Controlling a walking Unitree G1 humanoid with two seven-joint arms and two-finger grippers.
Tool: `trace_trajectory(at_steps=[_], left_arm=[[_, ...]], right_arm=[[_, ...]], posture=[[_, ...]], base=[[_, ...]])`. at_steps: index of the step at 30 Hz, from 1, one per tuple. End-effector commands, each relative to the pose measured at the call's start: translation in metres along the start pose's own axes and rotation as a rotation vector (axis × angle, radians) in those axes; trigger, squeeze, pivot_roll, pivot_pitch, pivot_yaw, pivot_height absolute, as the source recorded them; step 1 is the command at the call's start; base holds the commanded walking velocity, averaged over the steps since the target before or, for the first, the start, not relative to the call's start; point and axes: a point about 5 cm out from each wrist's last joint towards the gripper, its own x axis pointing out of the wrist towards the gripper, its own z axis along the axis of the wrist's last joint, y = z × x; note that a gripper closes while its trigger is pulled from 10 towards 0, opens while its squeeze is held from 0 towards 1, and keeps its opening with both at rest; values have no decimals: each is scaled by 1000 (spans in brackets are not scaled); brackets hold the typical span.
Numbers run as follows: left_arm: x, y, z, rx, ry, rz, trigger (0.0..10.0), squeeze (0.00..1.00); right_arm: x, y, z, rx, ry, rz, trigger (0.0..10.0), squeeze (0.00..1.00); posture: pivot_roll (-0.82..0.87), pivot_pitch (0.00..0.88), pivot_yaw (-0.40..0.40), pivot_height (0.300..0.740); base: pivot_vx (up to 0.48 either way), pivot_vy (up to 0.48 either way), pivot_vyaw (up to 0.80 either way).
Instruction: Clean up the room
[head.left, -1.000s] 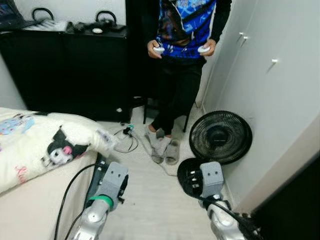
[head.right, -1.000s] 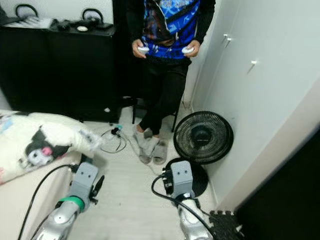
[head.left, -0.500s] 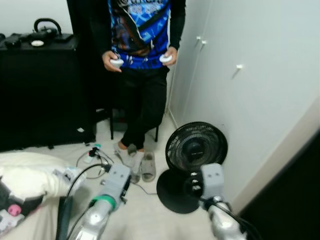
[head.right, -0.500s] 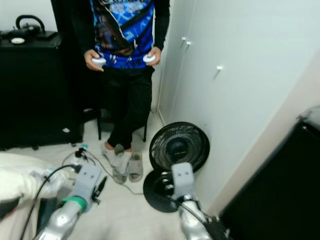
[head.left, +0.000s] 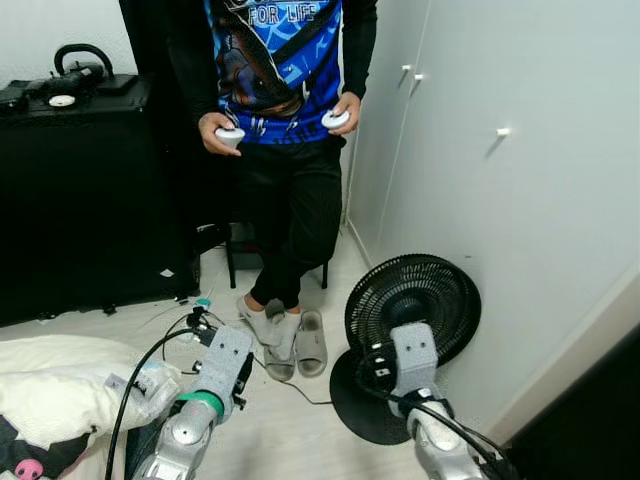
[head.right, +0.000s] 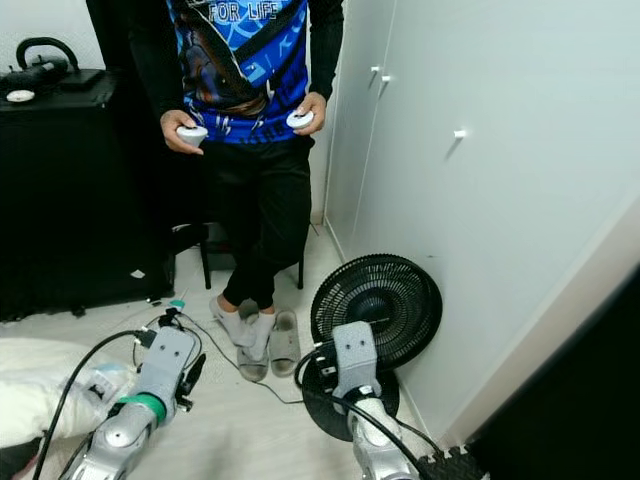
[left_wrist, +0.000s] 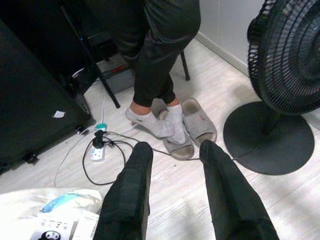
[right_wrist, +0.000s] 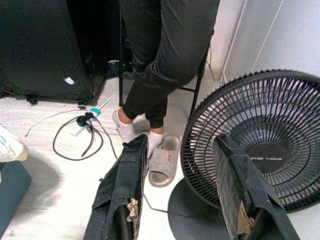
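Wrist views: left pincer (left_wrist: 172, 152), right pincer (right_wrist: 182, 145), both spread wide, empty

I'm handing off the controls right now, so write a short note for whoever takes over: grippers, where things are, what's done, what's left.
Left gripper: open, holding nothing, raised over the floor.
Right gripper: open, holding nothing, facing the black fan.
The fan stands by the white wardrobe. A person sits ahead, grey slippers at their feet, loose cable beside them.
Done: nothing picked up.
Left: all of the tidying.

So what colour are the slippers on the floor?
Grey slippers, best seen in the left wrist view.
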Motion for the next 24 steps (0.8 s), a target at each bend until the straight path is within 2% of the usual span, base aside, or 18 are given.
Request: trace_trajectory(at_steps=[1,22,24], left_arm=[[-1,-2,-2,12,12,-15,10000,0],[-2,-7,-4,33,20,-52,10000,0],[-2,-7,-4,33,19,-53,10000,0]], right_arm=[[-3,0,-6,-15,27,13,10000,0],[-8,4,-12,1,46,52,10000,0],[-8,5,-11,2,43,61,10000,0]], posture=[[-83,0,51,740],[-85,0,55,740],[-86,0,57,740]], base=[[0,0,613],[0,0,776],[0,0,0]])
